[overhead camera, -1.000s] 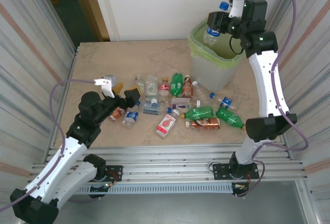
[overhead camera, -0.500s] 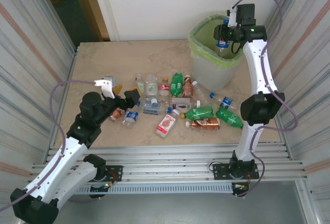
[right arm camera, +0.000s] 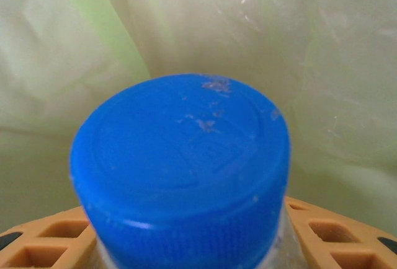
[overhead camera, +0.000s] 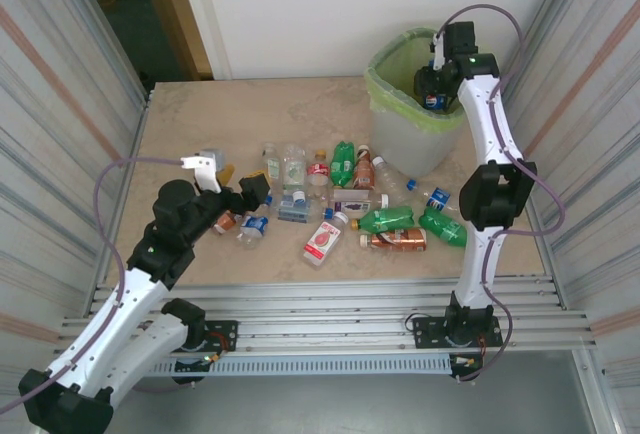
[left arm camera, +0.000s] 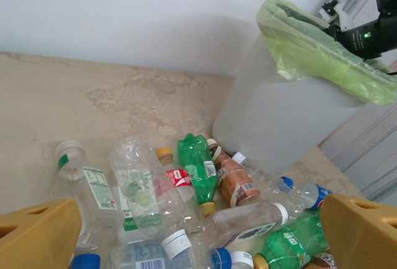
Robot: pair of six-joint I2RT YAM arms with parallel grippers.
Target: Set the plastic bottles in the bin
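Several plastic bottles (overhead camera: pixel 340 204) lie scattered across the middle of the table, clear, green and brown ones, seen up close in the left wrist view around a green one (left arm camera: pixel 198 167). The bin (overhead camera: pixel 410 144), lined with a light green bag, stands at the back right. My right gripper (overhead camera: pixel 432 92) hangs inside the bin's mouth, shut on a clear bottle whose blue cap (right arm camera: pixel 183 163) points up toward the wrist camera, orange fingers (right arm camera: pixel 43 244) on either side of it. My left gripper (overhead camera: pixel 243 180) stands open at the pile's left edge, with its wide-apart yellow fingers (left arm camera: pixel 37 235) holding nothing.
Corrugated metal walls close in both sides of the table, and a white wall stands behind. The bin's wall (left arm camera: pixel 279 114) rises just beyond the bottles. Bare tabletop (overhead camera: pixel 230 114) stretches over the back left. A metal rail (overhead camera: pixel 330 299) runs along the near edge.
My right arm has carried the blue-capped bottle from above the bin down into the bin's mouth. The left arm has stayed still.
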